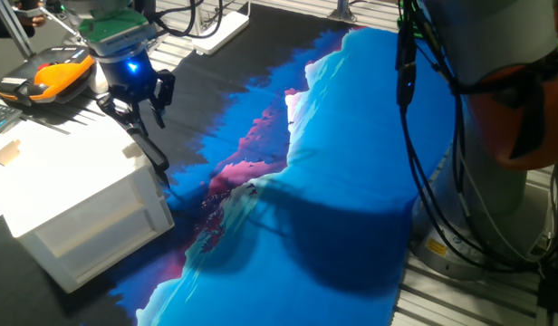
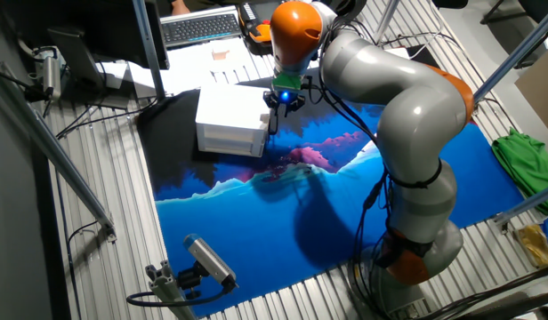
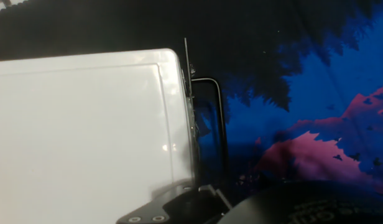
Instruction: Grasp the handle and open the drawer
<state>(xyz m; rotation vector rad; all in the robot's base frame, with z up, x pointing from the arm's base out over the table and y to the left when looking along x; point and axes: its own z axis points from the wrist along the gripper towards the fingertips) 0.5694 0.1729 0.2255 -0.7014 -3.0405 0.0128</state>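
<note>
Right now the fingers hang spread apart over the cabinet's front edge, toward the counter's far-left corner, presumably to straddle the handle; the drawer sits shut, its front barely distinguishable.

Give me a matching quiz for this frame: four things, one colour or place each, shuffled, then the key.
Things:
1. handle
2. cabinet
3. gripper
4. cloth

Descriptions:
A. white box at the cloth's edge
B. blue and pink print spread over the table
C. thin black bar standing off the white front
D. black fingers under a blue light, above the cabinet's corner

Pairs: 1-C, 2-A, 3-D, 4-B
</note>
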